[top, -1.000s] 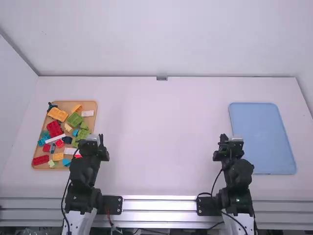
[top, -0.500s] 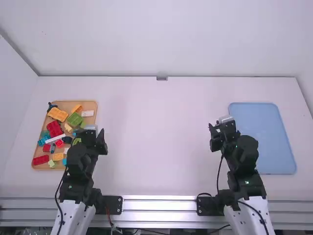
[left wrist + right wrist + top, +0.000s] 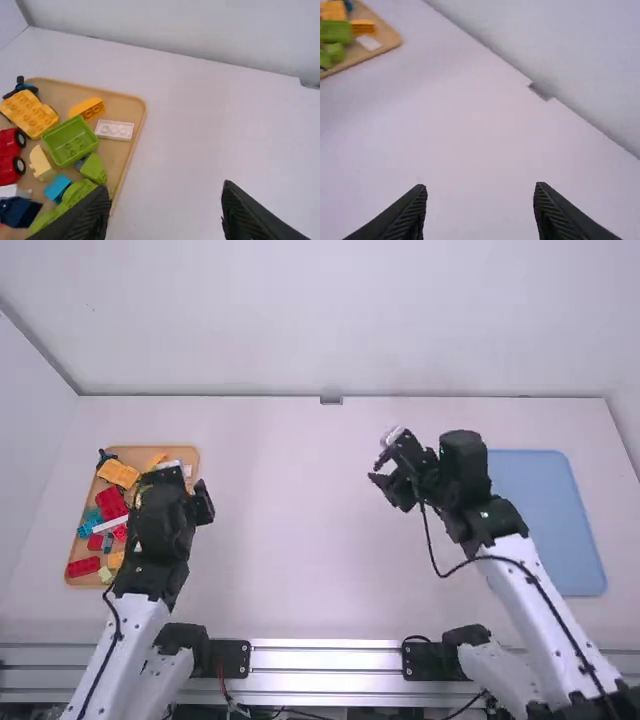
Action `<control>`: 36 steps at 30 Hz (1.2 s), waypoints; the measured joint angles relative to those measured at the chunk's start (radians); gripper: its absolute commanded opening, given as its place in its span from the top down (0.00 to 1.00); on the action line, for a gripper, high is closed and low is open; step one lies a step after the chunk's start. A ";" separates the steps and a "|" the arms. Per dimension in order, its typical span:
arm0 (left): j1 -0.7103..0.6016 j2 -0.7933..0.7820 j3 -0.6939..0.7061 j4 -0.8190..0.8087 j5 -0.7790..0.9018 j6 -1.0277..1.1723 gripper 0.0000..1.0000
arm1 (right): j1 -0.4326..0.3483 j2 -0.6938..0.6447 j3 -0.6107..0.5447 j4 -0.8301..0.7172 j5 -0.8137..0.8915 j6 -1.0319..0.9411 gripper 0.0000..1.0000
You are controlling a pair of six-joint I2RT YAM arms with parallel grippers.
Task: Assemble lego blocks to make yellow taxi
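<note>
Left arm (image 3: 125, 640) and right arm (image 3: 532, 578), jaws parted and empty, stretch farther up the frame than moments ago, apparently readying the taxi's first pick from loose blocks (image 3: 110, 502) in the tray (image 3: 129, 104) at frame left.

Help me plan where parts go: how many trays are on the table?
2. The tan tray, holding blocks, lies at the high view's left, partly hidden by the left arm; the blue tray lies at that view's right, partly behind the right arm.
</note>
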 measured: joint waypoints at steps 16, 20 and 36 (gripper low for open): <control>0.399 0.357 0.379 -0.256 0.155 -0.111 0.11 | 0.138 0.510 0.435 -0.156 -0.429 -0.345 0.11; 0.523 0.425 0.477 -0.336 0.187 -0.140 0.07 | 0.174 0.610 0.528 -0.132 -0.496 -0.370 0.07; 0.837 0.686 0.631 -0.391 0.359 -0.165 0.01 | 0.209 0.763 0.655 -0.140 -0.560 -0.449 0.02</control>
